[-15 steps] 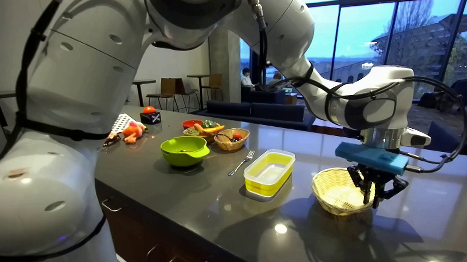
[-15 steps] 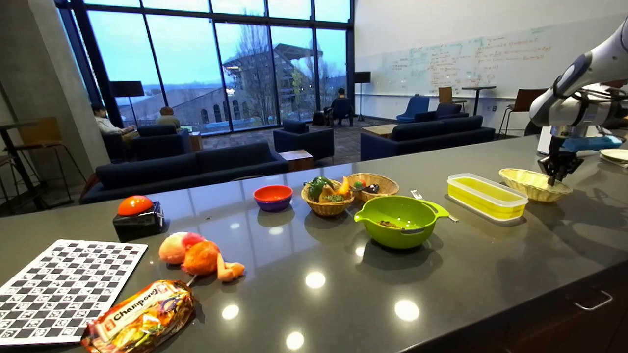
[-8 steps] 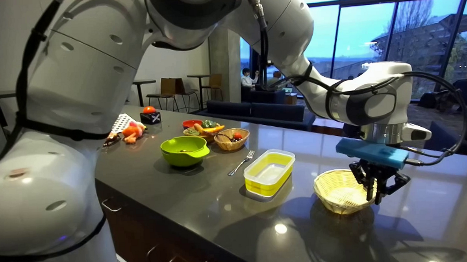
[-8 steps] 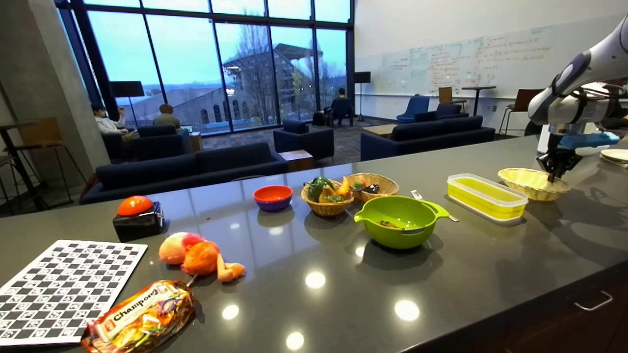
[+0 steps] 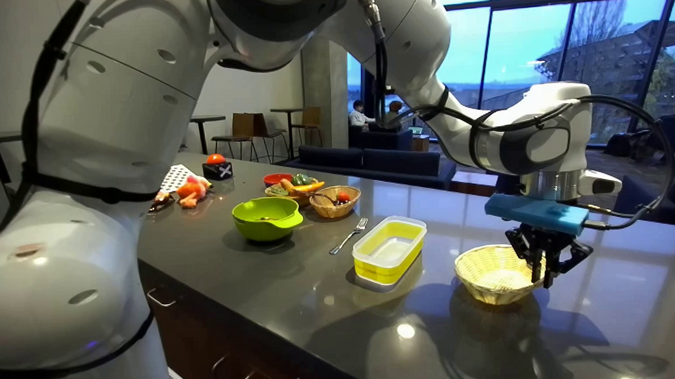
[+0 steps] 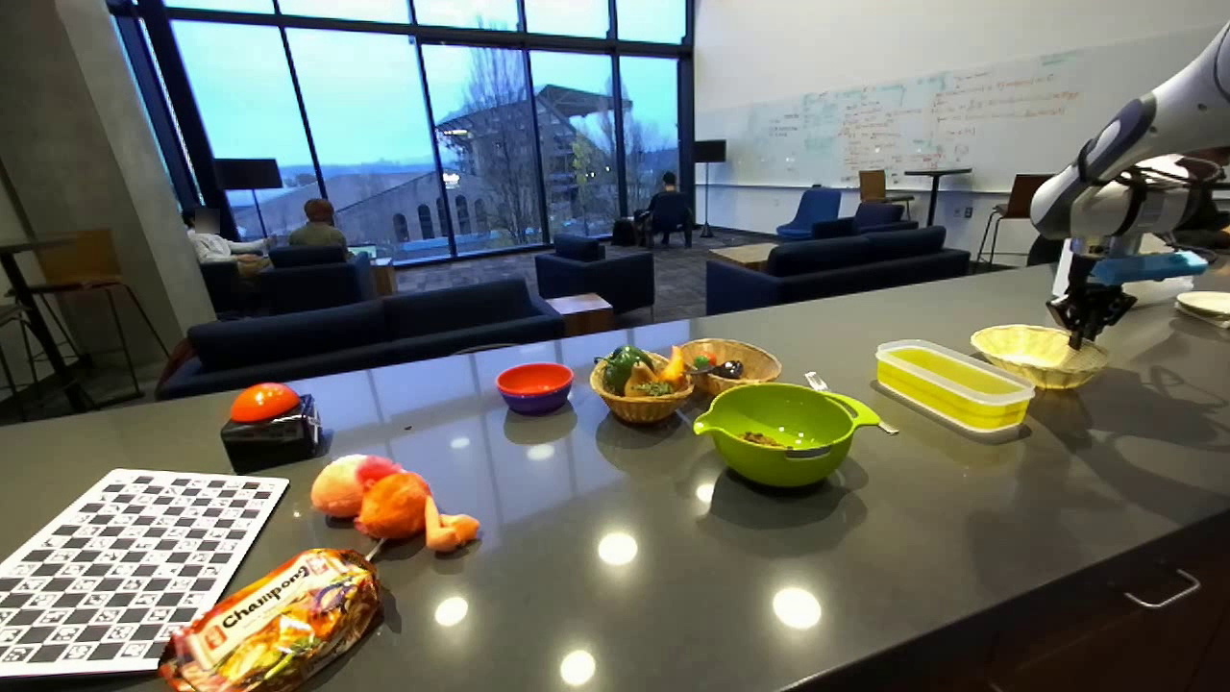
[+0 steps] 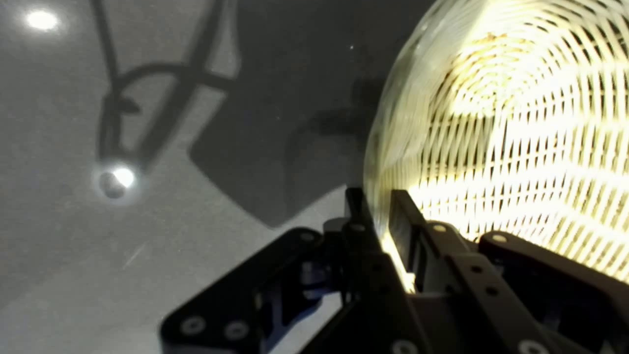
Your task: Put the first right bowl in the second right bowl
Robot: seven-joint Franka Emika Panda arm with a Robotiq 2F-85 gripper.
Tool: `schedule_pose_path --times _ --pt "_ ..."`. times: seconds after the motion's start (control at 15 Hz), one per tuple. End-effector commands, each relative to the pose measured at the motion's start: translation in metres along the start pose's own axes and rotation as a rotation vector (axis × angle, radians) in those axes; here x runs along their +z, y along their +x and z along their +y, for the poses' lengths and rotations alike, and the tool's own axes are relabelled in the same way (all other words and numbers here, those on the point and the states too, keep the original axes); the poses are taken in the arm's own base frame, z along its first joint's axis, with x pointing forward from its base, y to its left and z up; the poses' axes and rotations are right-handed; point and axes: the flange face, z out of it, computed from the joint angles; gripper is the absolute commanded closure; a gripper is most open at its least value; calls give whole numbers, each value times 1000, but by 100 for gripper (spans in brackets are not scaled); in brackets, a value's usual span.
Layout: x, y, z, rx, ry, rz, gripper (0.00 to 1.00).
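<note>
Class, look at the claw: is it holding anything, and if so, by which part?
Yes: the pale woven bowl, pinched by the claw at its rim, one finger inside, one outside.

The arm (image 5: 123, 102) arches high and bends down to the wrist (image 5: 543, 143); the gripper (image 5: 541, 281) points downward, its black fingers (image 7: 405, 216) pinched close, a thin gap between.

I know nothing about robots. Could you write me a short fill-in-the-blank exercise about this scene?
The black mechanical gripper pinches the round, pale wicker basket by its rim with ____ (number) fingers.
Between the round lime-green plastic bowl and the rectangular yellow plastic container lies a pronged metal ____.
The shiny multicoloured packet near the black-and-white checkered board reads ____.

Missing words: two; fork; Champong.
</note>
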Motion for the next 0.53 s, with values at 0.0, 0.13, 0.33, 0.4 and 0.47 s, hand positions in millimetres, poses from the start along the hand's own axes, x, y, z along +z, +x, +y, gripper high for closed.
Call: schedule_pose_path --times 0.0,0.13,0.33,0.4,0.47 --pt "-15 -3 1 9 -1 21 96" --pt "-21 -6 1 10 2 30 96" --pt "-31 -10 2 8 5 56 96" --pt "-34 -11 2 8 3 63 96" --pt "-38 -13 3 8 4 70 96"
